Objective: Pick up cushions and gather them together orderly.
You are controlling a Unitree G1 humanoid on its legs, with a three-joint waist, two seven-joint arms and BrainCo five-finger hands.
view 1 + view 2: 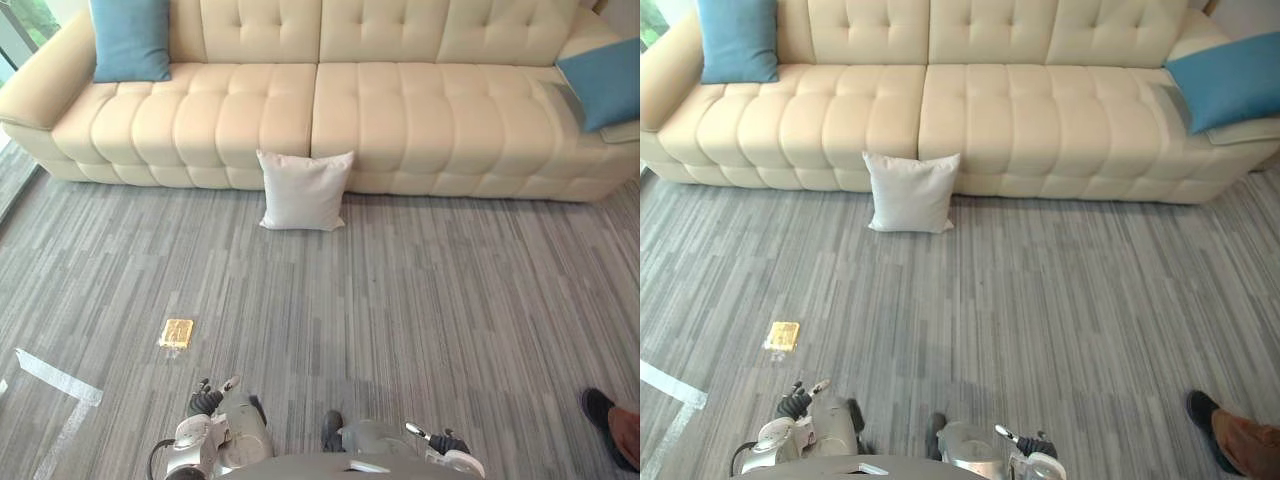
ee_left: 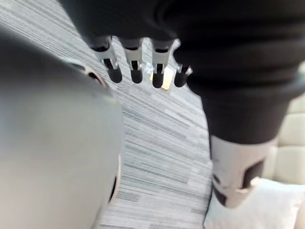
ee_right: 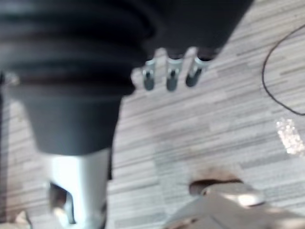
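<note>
Cream sofa (image 1: 400, 110), white cushion (image 1: 304, 190) upright on the carpet (image 1: 430, 300) against the sofa's front edge, left-end blue cushion (image 1: 131, 38) and right-end blue cushion (image 1: 603, 80) on the sofa, broad bare carpet before the sofa, left hand (image 2: 135, 62) and right hand (image 3: 172, 78) well back from the sofa, fingers loose, holding nothing

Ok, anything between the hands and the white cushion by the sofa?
Nothing visible. Bare carpet lies between the left hand, the right hand and the white cushion; the yellow floor plate and a person's shoe sit off to the sides.
</note>
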